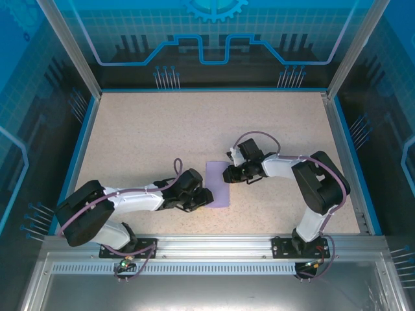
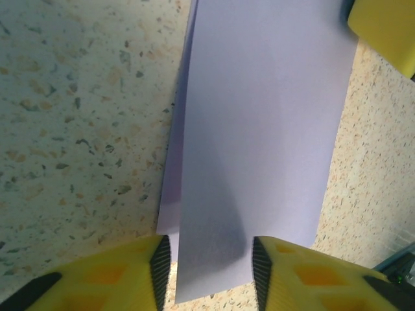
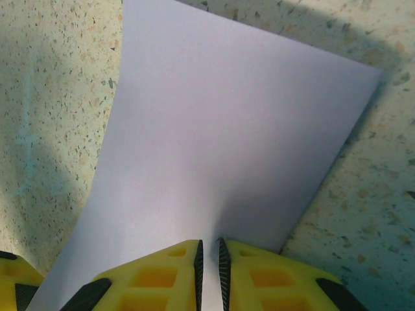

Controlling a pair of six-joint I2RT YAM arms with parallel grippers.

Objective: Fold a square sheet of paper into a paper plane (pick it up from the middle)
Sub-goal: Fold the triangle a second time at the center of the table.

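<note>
The lavender square sheet of paper (image 1: 218,184) lies on the table between my two arms, doubled over, with its upper layer lifted off the lower one in the left wrist view (image 2: 259,129). My left gripper (image 1: 204,197) is at the sheet's near left end. Its jaws (image 2: 207,262) stand apart with the end of the upper layer between them. My right gripper (image 1: 228,173) is at the sheet's far right edge. Its jaws (image 3: 209,259) are slightly open at the paper (image 3: 220,129), which rises into the narrow slit between the pads.
The speckled beige table (image 1: 162,136) is ringed by a blue rim and clear walls. A yellow finger of the right gripper (image 2: 386,26) shows at the sheet's far corner. Both arm bases are bolted to the metal rail (image 1: 214,246) at the near edge.
</note>
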